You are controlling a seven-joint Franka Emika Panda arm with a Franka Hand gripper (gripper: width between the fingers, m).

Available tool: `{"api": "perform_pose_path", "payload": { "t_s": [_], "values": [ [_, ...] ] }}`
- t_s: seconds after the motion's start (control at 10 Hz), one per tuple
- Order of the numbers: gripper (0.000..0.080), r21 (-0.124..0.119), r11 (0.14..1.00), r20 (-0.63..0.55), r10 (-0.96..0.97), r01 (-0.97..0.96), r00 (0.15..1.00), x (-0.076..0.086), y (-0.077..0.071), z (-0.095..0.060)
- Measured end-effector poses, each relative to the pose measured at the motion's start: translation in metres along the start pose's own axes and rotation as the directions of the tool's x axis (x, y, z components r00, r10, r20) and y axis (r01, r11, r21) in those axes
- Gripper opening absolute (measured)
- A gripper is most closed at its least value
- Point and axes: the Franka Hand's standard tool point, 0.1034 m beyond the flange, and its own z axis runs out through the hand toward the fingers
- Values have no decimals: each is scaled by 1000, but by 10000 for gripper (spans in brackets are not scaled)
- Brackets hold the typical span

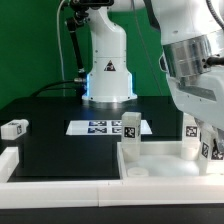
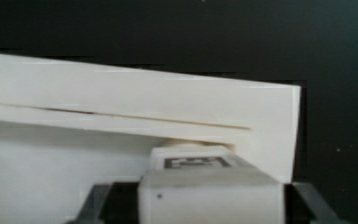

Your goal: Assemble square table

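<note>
We see the gripper (image 2: pixel 211 204) closed narrow on the held leg (image 2: pixel 199 166), one finger on either side, at the tabletop's (image 1: pixel 160 166) corner on the exterior view's right; we cannot tell whether leg and tabletop touch. Two more legs stand upright at the tabletop's two far corners. A fourth leg (image 1: pixel 15 128) lies well apart on the table (image 1: pixel 50 150), and the marker board (image 1: pixel 98 127) lies just behind the tabletop.

White rounded arm (image 1: pixel 195 40), base (image 1: pixel 106 85) with blue glow and black triangle (image 1: pixel 108 68), black cable (image 1: pixel 72 42)
</note>
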Motion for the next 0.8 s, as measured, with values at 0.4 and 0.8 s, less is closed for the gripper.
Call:
{"api": "perform_pose_path", "payload": {
  "t_s": [0.4, 0.8],
  "values": [
    [637, -59, 807, -38, -590, 588, 807, -9, -4, -1],
    [648, -121, 367, -14, -930, 922, 368, 1, -6, -6]
  ]
}}
